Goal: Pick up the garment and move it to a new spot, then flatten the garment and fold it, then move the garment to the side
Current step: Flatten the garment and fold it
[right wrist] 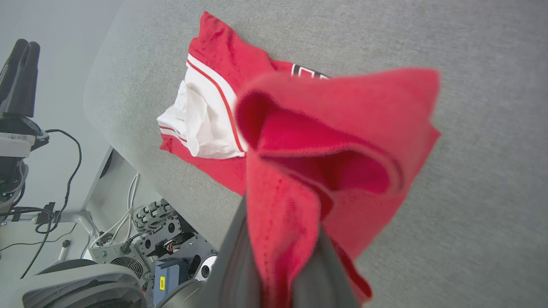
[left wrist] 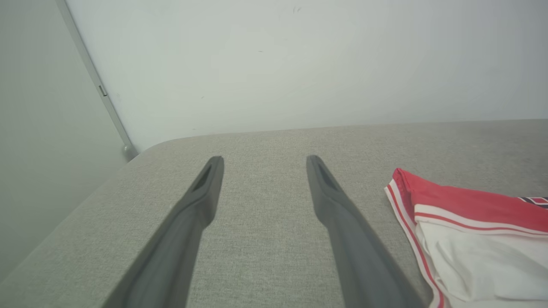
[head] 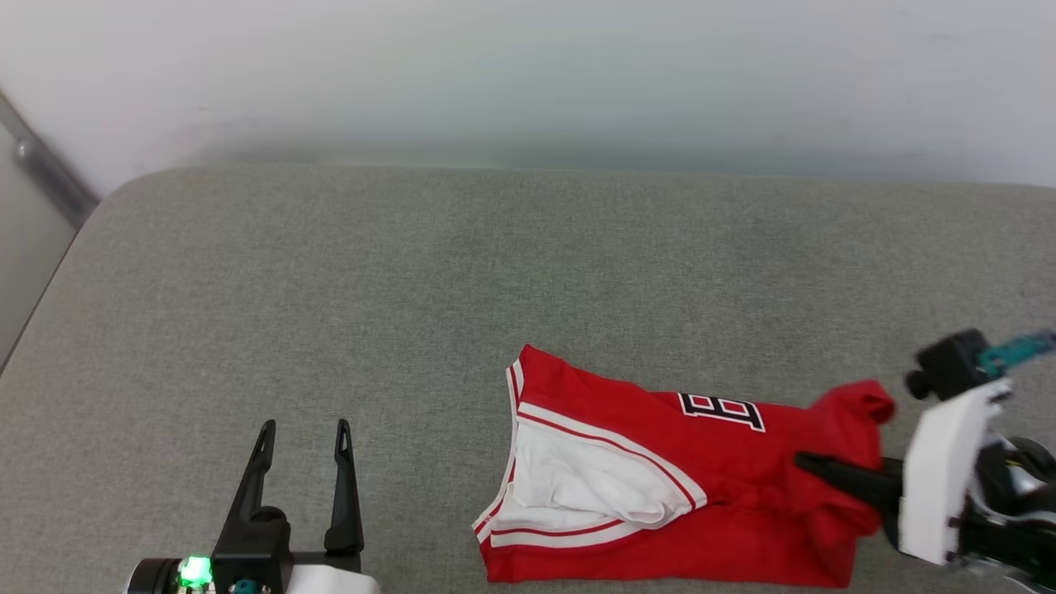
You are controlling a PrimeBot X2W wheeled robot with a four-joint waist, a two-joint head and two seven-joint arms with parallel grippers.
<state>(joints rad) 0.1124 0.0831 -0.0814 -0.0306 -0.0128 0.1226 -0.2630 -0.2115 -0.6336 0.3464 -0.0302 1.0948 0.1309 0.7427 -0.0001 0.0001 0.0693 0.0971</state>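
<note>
At the near left, the left gripper (head: pixel 305 429) rests low over the grey padded surface (head: pixel 412 289), its two dark fingers (left wrist: pixel 201 201) spread wide with nothing between them. It is well apart from the cloth.

To its right, near the front edge and right of centre, lies the garment (head: pixel 660 503), a red jersey. It is mostly flat, folded into a long strip. A white sleeve with red-and-white striped trim (head: pixel 577 487) is folded over its left part. Most of it lies on the surface.

At the far right, the right gripper (head: pixel 825 470) comes in from the side with its fingers pinched together on the garment's right end. In the right wrist view the red cloth (right wrist: pixel 334 141) wells up in a loose fold just past the fingers, so that end seems to be raised a little.

Which step this is, I cannot say for sure. The shirt is gripped, but I cannot tell whether it has reached its new spot, or how far the flattening and folding have got. Moving it to the side looks undone.

As for writing, one black, white-outlined letter (head: pixel 722 410) shows on the red face. It looks like a "B" lying sideways, and whatever follows it is lost in the folds. In the right wrist view, a small yellow sticker (right wrist: pixel 162 282) sits on a blue box among the gear below the surface's edge, too small to read.
</note>
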